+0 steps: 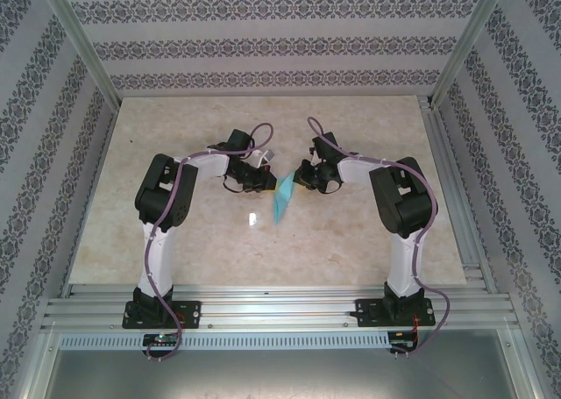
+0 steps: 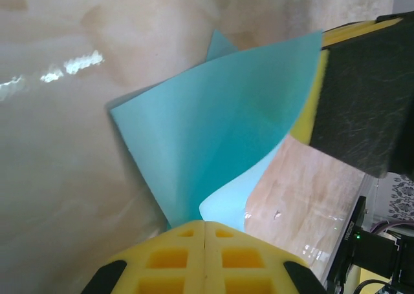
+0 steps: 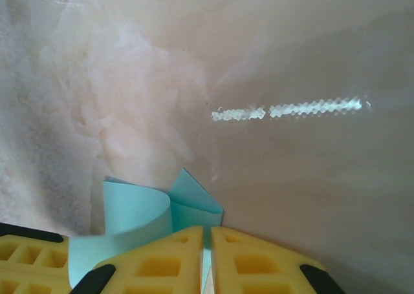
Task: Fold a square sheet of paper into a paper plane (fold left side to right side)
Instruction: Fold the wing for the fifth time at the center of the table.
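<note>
The light-blue sheet of paper (image 1: 282, 202) hangs between my two grippers over the middle of the marble table, folded and curled, narrowing to a point toward the near side. My left gripper (image 1: 270, 181) grips its left side. In the left wrist view the yellow fingers (image 2: 162, 262) are pressed together, the paper (image 2: 213, 119) fanning out from their tips. My right gripper (image 1: 301, 181) grips the other side. In the right wrist view its jaws stand a thin slit apart with a paper edge (image 3: 194, 210) between them. A curled layer and a folded corner rise above them.
The marble table (image 1: 368, 241) has bare room all around the paper. Aluminium rails (image 1: 280, 304) run along the near edge and another rail (image 1: 451, 180) runs down the right side. Patterned walls (image 1: 280, 39) enclose the back and sides.
</note>
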Tool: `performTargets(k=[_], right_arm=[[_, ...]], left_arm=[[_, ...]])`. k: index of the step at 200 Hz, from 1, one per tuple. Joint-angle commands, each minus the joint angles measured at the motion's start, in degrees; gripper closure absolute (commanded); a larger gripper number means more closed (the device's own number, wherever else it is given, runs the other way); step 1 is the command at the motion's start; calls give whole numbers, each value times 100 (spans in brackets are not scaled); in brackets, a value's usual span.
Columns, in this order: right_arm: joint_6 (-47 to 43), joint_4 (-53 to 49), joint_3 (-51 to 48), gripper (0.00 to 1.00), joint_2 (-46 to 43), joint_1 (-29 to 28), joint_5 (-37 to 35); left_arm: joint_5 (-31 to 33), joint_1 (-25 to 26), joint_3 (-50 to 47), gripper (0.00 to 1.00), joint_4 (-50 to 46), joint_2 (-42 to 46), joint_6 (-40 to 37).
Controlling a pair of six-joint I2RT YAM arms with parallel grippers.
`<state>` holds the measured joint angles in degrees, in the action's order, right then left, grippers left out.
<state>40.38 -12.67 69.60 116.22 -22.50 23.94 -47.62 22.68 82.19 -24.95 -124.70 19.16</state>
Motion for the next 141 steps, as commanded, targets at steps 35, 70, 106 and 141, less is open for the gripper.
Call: performTargets(k=[35, 70, 106, 141], right_arm=[[-168, -137, 75, 87, 152, -202, -10], [-175, -134, 80, 87, 181, -211, 5], [-192, -155, 97, 86, 162, -215, 7], [-371, -475, 54, 81, -446, -67, -261]], left_arm=[[42, 78, -12, 100, -124, -219, -265], [4, 97, 50, 100, -107, -222, -289], [54, 118, 155, 100, -177, -343, -331], [234, 122, 134, 100, -296, -399, -377]])
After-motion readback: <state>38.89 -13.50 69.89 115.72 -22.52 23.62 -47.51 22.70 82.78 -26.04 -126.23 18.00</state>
